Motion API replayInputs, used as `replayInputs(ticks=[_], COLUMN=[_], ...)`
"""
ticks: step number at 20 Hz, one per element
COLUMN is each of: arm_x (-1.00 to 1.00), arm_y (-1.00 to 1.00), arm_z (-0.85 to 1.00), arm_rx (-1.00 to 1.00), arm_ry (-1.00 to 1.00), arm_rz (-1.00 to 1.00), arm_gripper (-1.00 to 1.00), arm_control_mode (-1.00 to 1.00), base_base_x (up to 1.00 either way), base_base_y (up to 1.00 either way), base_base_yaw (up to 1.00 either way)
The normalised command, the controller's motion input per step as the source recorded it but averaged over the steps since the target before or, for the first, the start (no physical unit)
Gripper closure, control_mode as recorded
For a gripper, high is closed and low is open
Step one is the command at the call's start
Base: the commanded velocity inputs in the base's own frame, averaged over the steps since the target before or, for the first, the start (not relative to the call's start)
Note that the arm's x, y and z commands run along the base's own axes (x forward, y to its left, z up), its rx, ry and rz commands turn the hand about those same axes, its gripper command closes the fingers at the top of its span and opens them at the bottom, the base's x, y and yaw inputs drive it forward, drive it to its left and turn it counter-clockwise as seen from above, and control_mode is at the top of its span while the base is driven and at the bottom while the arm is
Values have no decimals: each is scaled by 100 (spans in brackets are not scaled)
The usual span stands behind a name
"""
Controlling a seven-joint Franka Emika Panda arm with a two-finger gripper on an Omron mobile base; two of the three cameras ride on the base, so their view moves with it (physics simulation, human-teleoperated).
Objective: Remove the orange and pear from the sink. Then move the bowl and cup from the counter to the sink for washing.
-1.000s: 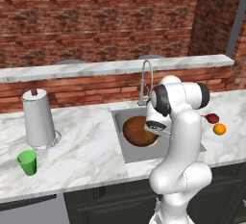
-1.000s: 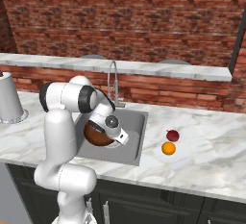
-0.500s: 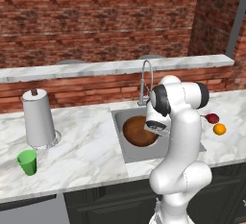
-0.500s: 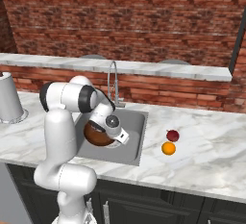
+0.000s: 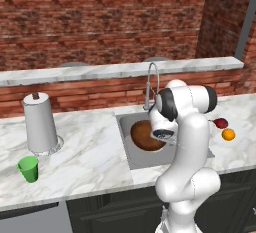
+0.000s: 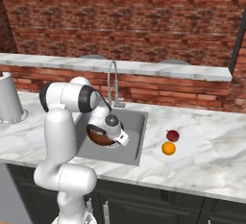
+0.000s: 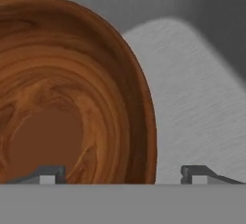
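I can read no text, label, brand, number or sign anywhere in my three camera feeds.

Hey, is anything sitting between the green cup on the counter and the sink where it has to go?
Nothing visible blocks it. The cup stands on bare marble counter, the paper towel roll set back behind that path. In the sink the wooden bowl fills much of the basin.
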Motion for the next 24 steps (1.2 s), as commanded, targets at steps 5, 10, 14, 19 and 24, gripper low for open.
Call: replayInputs(ticks=[5,10,14,19,24], arm_x=[1,0,0,-1,-1], arm_y=[3,3,3,3,0], arm_z=[25,35,39,38,41], arm_rx=[0,0,0,0,0], arm_ry=[8,6,6,7,7], arm_rz=[0,0,0,0,0], arm_gripper=[-100,-100,-100,-100,-100], arm_control_mode=[-100,-100,-100,-100,-100], base_base_x=[0,0,0,0,0], base_base_y=[0,0,0,0,0], base_base_yaw=[0,0,0,0,0])
